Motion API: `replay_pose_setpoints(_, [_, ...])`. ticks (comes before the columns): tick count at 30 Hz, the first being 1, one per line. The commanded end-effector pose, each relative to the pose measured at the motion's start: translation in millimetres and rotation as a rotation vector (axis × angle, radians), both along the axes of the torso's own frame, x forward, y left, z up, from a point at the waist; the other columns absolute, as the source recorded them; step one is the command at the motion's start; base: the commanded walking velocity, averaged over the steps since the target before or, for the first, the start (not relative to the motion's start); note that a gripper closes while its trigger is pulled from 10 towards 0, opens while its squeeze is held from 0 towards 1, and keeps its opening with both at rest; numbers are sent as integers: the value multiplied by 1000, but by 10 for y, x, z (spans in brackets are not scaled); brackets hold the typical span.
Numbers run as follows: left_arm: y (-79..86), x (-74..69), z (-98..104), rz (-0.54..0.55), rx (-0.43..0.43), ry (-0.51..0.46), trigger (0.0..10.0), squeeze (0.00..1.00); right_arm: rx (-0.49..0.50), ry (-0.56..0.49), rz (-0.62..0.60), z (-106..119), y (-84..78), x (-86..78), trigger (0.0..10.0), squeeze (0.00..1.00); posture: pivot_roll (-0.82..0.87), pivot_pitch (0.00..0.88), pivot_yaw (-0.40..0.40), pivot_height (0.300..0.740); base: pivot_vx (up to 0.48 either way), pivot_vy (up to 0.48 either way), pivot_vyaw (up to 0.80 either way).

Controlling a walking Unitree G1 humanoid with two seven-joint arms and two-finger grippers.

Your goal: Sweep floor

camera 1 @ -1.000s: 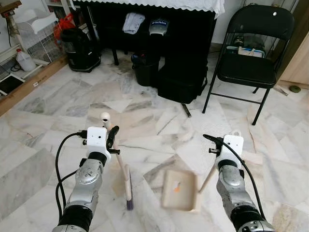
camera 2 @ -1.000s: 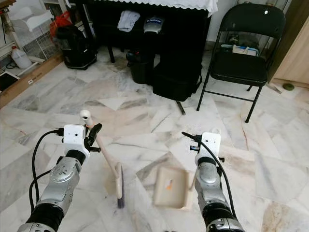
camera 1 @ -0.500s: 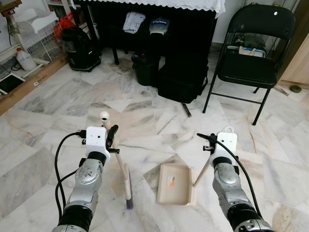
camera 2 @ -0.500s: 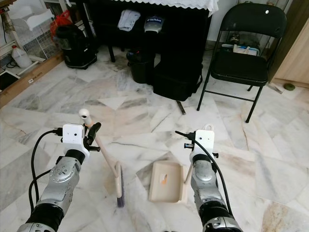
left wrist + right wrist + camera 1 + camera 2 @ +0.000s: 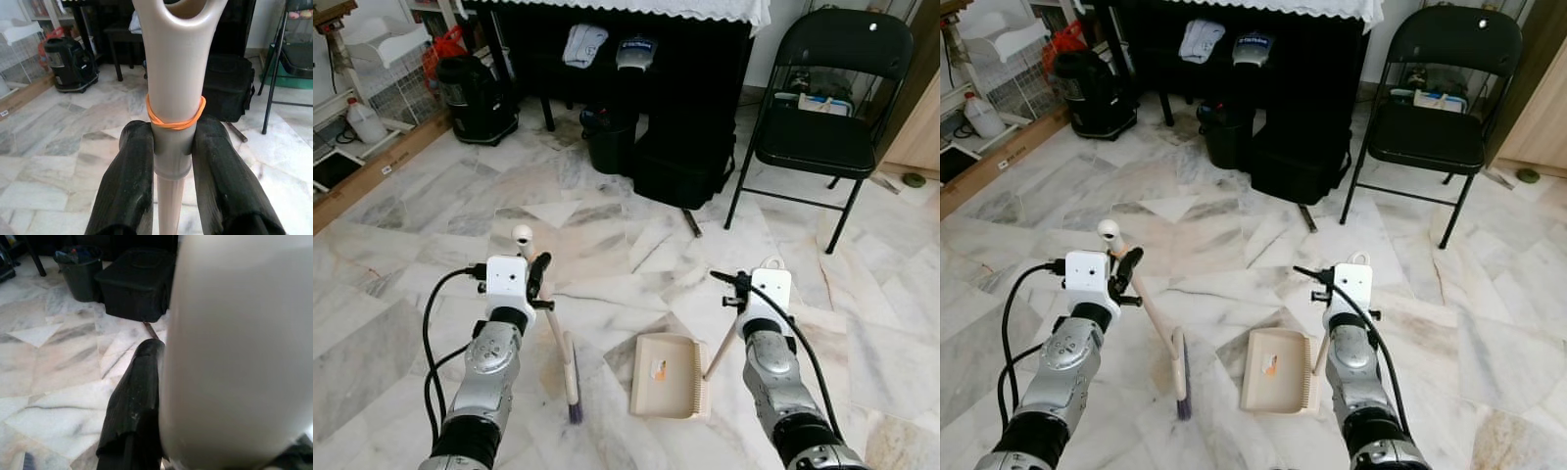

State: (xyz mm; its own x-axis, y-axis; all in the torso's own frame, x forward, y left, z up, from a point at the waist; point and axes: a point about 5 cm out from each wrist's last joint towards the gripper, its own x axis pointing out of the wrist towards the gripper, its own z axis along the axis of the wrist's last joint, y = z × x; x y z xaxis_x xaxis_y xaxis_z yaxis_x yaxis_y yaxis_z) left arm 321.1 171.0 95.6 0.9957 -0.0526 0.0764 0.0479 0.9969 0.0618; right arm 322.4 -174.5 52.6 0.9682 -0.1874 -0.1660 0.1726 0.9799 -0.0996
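A: What's the biggest thing ahead of the two tools?

B: The marble floor (image 5: 401, 343), pale with grey veins. Well beyond both tools stands a dark cabinet (image 5: 636, 59) under a white cloth, and off past the right tool a black folding chair (image 5: 822, 117). A black box (image 5: 683, 166) and a small bin (image 5: 607, 142) sit on the floor at the cabinet's foot.

A: And the left tool?

B: The left tool (image 5: 171, 147) is clamped on the beige broom handle (image 5: 172, 73); one black finger (image 5: 129, 181) presses each side, just under an orange rubber band (image 5: 176, 117). The broom (image 5: 1160, 323) slants down from that tool to the floor, its dark bristle head (image 5: 573, 377) touching the tiles between the two arms.

A: The right one?

B: The right tool (image 5: 744, 294) grips the thin handle of the dustpan (image 5: 671, 375). In its wrist view a black finger (image 5: 134, 401) lies against the pale handle. The pan rests flat on the floor, just beside the right arm, near the broom head but apart from it.

A: Anything in the pan?

B: A small orange-and-white sticker (image 5: 659, 370).
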Motion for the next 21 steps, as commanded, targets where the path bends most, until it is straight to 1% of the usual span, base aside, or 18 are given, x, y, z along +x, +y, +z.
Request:
replay_pose_setpoints(1, [48,19,90,18,-2,-46,10000,0,4,-47,18,101,51,60,10000,0,-28,108,28,740,255,0,0])
replay_pose_setpoints(21, [56,15,79,19,-2,-43,10000,0,4,-34,21,83,68,62,10000,0,-23,96,27,740,352,0,0])
